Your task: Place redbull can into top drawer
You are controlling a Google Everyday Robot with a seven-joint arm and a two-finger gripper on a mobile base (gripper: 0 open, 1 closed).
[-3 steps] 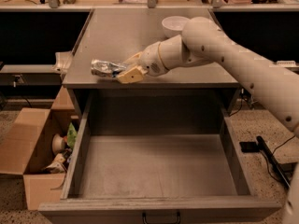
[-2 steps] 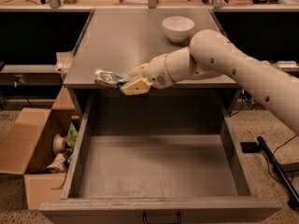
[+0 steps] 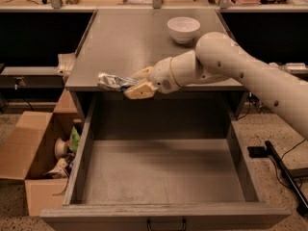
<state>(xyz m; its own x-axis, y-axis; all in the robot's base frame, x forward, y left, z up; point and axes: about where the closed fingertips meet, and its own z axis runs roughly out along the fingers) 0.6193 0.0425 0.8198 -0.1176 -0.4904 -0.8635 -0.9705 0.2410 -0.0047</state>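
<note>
The redbull can [image 3: 111, 81], slim, shiny silver with blue patches, lies sideways in my gripper [image 3: 134, 85], which is shut on its right end. The can hangs at the front edge of the grey countertop [image 3: 125, 37], just over the back of the top drawer. The top drawer [image 3: 161, 174] is pulled wide open below, with a flat grey bottom, tall side walls and a small dark handle [image 3: 166, 224] on its front. My white arm [image 3: 231, 64] reaches in from the right.
A white bowl [image 3: 183, 29] stands on the countertop at the back right. An open brown cardboard box [image 3: 33, 160] with odds and ends sits on the floor left of the drawer. A dark cable and stand [image 3: 281, 170] lie on the floor to the right.
My gripper has carried the can forward, from over the countertop to its front edge above the drawer's back. The arm has moved forward, uncovering the bowl.
</note>
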